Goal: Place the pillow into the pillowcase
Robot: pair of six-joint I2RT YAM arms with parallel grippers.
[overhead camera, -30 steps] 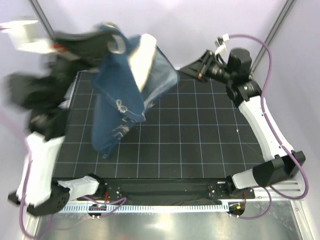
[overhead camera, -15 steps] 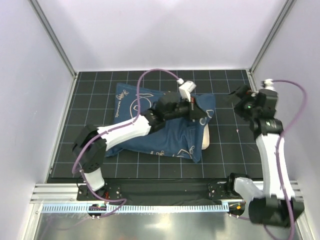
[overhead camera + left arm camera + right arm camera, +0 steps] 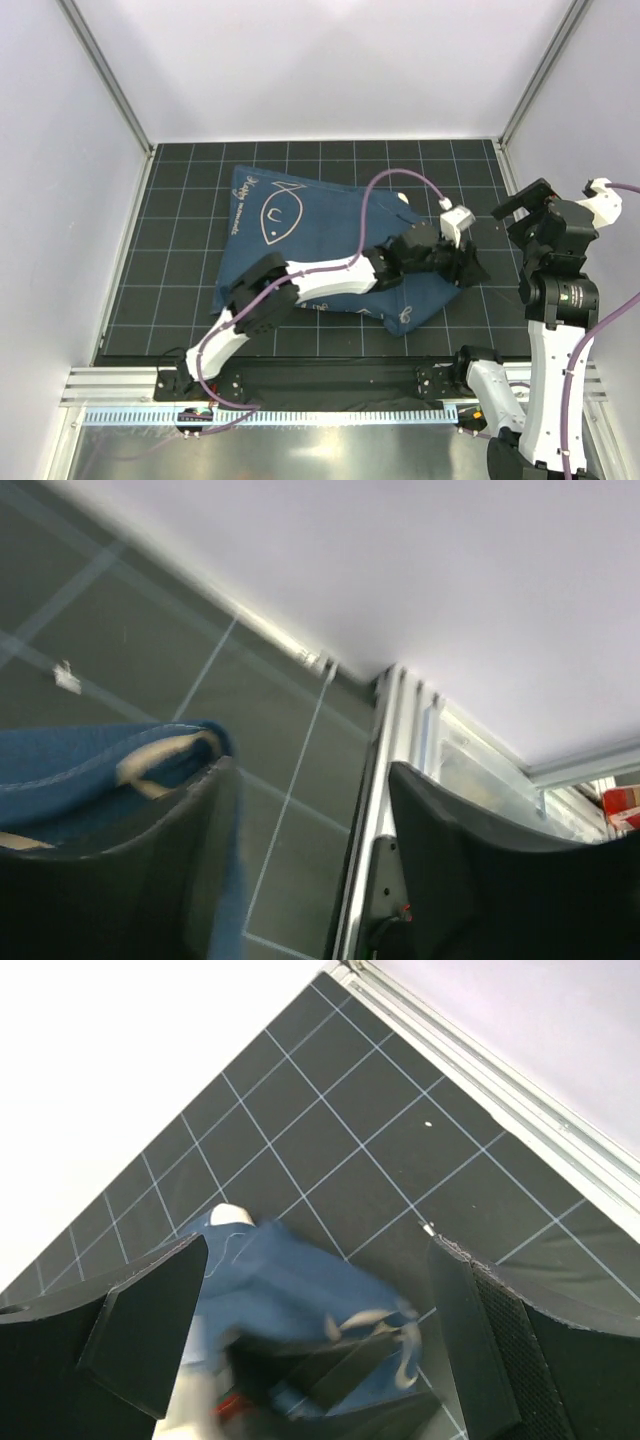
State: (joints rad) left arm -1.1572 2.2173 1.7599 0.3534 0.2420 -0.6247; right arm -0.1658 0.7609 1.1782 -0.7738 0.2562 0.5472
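The navy pillowcase (image 3: 300, 220) with white fish drawings lies flat and bulging on the black grid mat. Most of the pillow is inside it. A small white corner (image 3: 228, 1215) of pillow pokes out at the far side. My left arm reaches across the case, and my left gripper (image 3: 468, 268) is at its right edge. In the left wrist view that gripper (image 3: 310, 780) is open with only mat between its fingers, the pillowcase (image 3: 70, 775) beside the left finger. My right gripper (image 3: 520, 205) hangs open above the mat, right of the case (image 3: 300, 1280).
The mat's right border, a metal frame rail (image 3: 385, 740), runs close to the left gripper. White walls enclose the mat on three sides. The arm bases and a cable rail (image 3: 330, 410) sit along the near edge.
The pillowcase, held up in the air a second ago, now lies on the mat. My left gripper slid to its right edge and opened. My right arm pulled back to the right, jaws wider.
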